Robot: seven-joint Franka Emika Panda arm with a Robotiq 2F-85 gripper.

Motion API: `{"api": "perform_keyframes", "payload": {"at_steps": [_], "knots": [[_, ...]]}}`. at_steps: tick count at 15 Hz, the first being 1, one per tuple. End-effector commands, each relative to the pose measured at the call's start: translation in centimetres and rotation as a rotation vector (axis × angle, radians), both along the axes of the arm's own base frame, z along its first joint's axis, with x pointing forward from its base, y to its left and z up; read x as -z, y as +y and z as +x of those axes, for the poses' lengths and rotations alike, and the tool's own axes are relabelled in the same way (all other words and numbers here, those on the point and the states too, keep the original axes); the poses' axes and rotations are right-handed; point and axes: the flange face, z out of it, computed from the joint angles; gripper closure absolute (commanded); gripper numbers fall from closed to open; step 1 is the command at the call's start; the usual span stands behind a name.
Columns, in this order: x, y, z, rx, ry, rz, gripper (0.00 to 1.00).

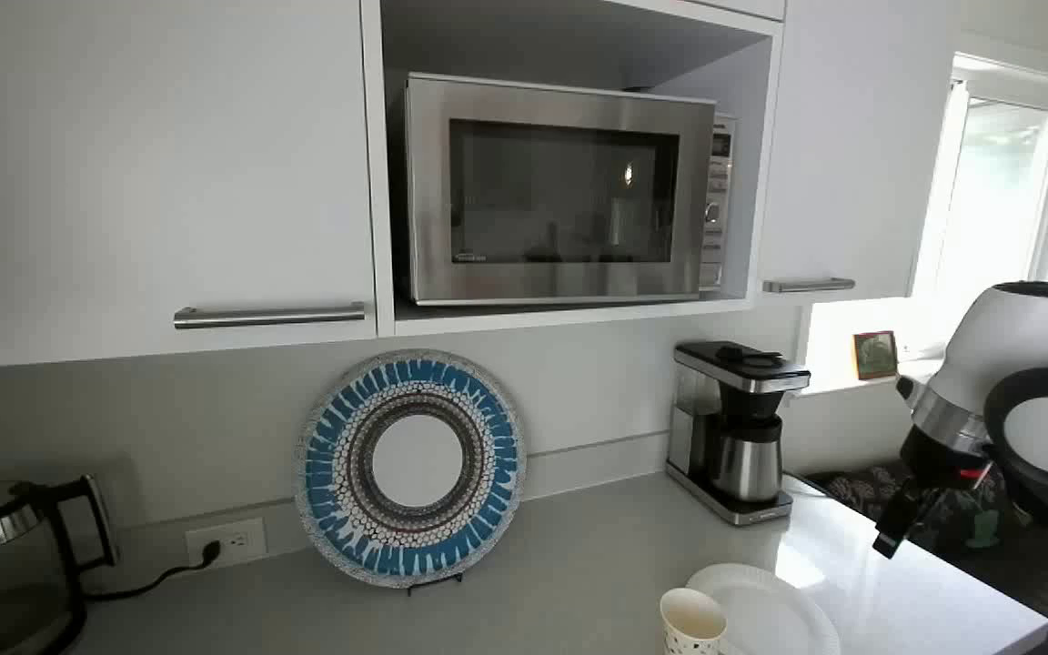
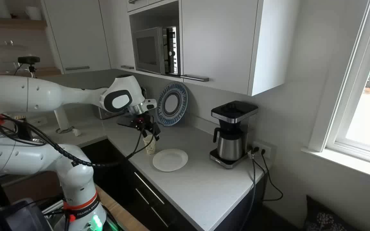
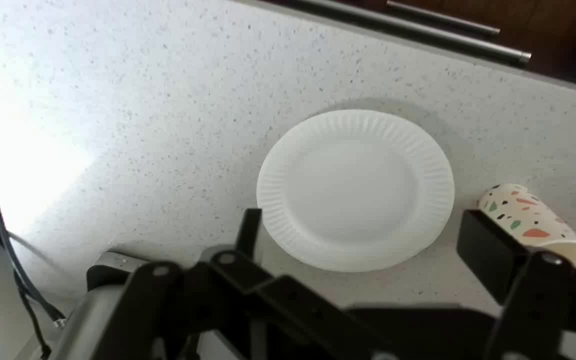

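Over the pale grey, speckled stone counter [image 3: 178, 115], the black two-fingered gripper [image 3: 365, 232] hangs pointing down at a slant, its jaws set wide and nothing held between them. The attitude is judged to give access from above.

Nearest items. A white, round, flute-rimmed paper plate [image 3: 355, 190] lies flat on the counter, between the front edge and a black-and-steel drip coffee maker [image 2: 233, 134]; resting on its broad base, it presumably needs no other support. It shows between the jaws in the wrist view but is judged to lie below them, untouched. Just beside the plate, with a strip of counter between, a tapered white paper cup [image 3: 523, 215] printed with orange, green and black chips stands upright, mouth upward. Its light material and narrow base are judged to make it easy to tip. In an exterior view, cup and gripper appear apart.

Surroundings. The coffee maker stands near the pale wall [image 2: 281, 118], just beside a white outlet [image 2: 271, 150] with black plugs [image 2: 263, 151] in it, presumably for ready power. A large, round decorative disc [image 1: 415, 468], ringed in blue, white and brown, is held up by a black wire stand [image 1: 435, 583], presumably because it would not balance on its edge alone. A stainless steel microwave [image 1: 560, 191] occupies a recess among smooth white cabinets [image 1: 151, 164], presumably to keep its bulk off the counter.
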Motion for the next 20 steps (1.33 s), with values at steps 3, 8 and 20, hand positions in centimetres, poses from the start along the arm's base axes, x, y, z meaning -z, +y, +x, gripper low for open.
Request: {"api": "perform_keyframes", "payload": {"at_steps": [3, 8, 20], "knots": [[2.3, 0.3, -0.3, -0.004, 0.053, 0.01, 0.0], [-2.8, 0.9, 0.6, -0.043, -0.035, 0.027, 0.0], [-21.6, 7.4, 0.4, -0.187, -0.283, 0.153, 0.0]]}}
